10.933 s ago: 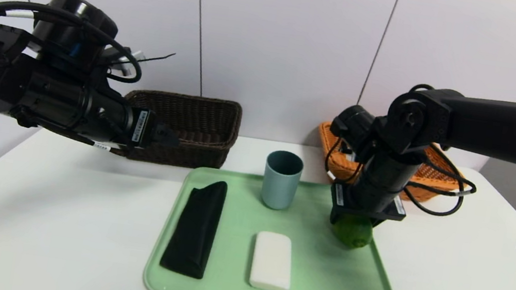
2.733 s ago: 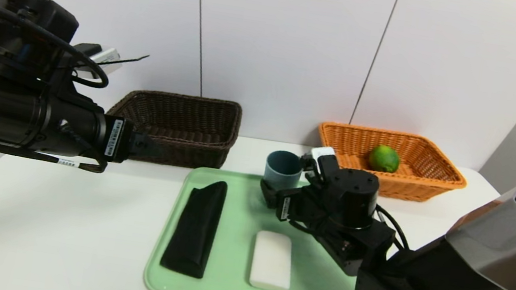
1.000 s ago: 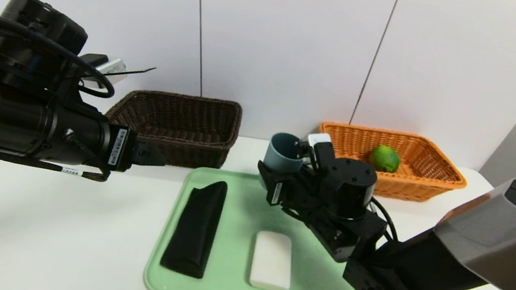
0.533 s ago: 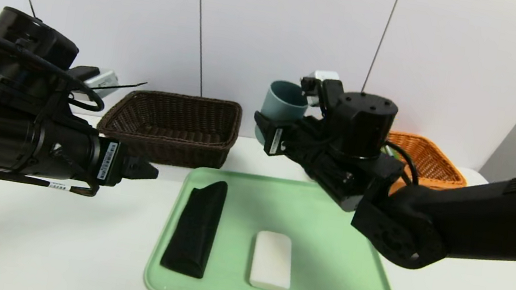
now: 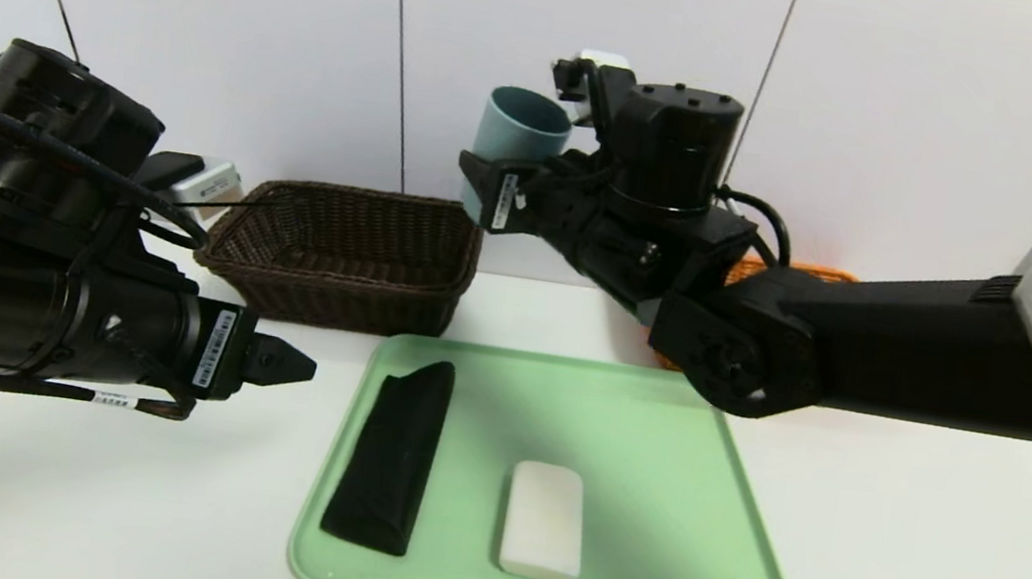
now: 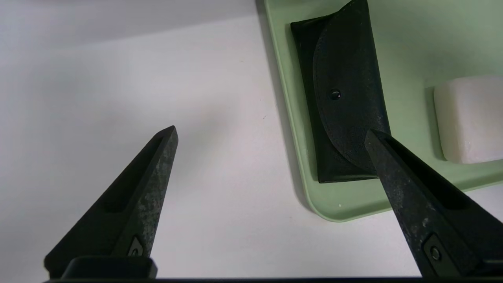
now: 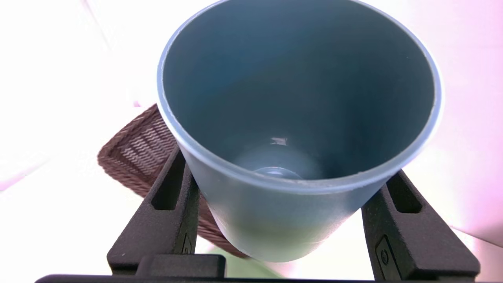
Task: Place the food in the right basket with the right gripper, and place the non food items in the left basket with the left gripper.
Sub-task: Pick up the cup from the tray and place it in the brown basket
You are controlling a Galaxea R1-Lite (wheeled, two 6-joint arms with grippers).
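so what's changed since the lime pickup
The lime went into the orange basket. The right gripper then took the cup off the tray and lifted it up toward the brown basket. Left gripper open, slightly shifted. Black case and white block unmoved.

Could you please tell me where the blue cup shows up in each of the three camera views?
Head view: the blue cup is upper centre, held aloft by the right gripper.
Left wrist view: not in it.
Right wrist view: the cup fills the frame, clamped between both fingers.
Shared landmark: the brown basket lies behind the cup.
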